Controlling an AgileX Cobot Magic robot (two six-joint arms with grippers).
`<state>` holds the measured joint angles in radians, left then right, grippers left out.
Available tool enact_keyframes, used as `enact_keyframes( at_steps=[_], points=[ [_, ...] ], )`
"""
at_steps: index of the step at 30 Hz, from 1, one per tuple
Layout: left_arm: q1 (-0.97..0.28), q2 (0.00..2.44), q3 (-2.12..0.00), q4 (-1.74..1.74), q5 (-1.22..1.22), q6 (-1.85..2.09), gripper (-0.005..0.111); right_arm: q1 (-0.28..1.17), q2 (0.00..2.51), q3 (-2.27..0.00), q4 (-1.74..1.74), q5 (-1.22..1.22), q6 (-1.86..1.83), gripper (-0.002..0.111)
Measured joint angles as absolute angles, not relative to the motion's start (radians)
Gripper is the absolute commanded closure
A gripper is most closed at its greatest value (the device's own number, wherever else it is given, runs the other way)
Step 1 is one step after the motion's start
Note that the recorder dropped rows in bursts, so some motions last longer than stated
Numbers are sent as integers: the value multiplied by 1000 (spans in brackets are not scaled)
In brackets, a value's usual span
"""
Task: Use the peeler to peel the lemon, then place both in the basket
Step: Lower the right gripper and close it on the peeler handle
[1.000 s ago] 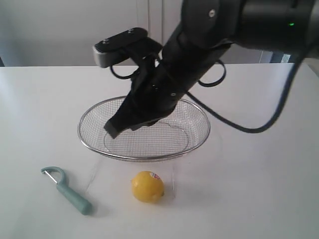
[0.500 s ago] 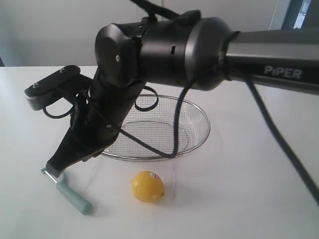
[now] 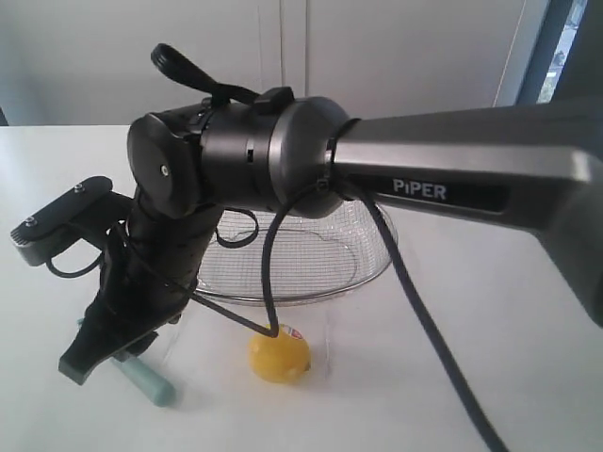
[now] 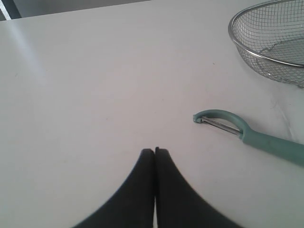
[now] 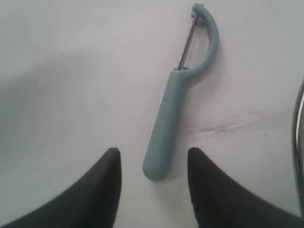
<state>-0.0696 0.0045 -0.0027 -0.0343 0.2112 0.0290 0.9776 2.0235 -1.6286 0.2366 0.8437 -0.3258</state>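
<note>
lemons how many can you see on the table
1. The lemon sits on the table in front of the basket, apart from the peeler. The arm could hide more.

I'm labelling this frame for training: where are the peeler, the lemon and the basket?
peeler (image 5: 166, 124): right wrist view, middle of handle.
lemon (image 3: 279, 359): exterior view, centre of yellow skin.
basket (image 3: 330, 296): exterior view, near rim.

Bright, even light; soft shadows; slightly blurred wrist views.

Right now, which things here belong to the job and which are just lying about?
Part of the job:
lemon
peeler
basket

Not part of it, just the surroundings:
white table
cabinet doors behind
</note>
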Motion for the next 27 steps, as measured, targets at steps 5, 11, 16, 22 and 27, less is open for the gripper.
enact_keyframes(
  at_steps=[5,11,16,22,27],
  points=[
    [-70,5,-3,-34,211,29,107,992,2042,-1639,238,830,-326,53],
    [-70,5,-3,-34,211,29,107,1014,2116,-1641,214,802,-309,53],
    [-70,5,-3,-34,211,29,107,1016,2154,-1641,188,746,-268,53],
    [-70,5,-3,-34,211,29,107,1016,2205,-1683,174,742,-226,53],
    [-70,5,-3,-34,211,29,107,1016,2226,-1706,152,747,-201,53]
  ],
)
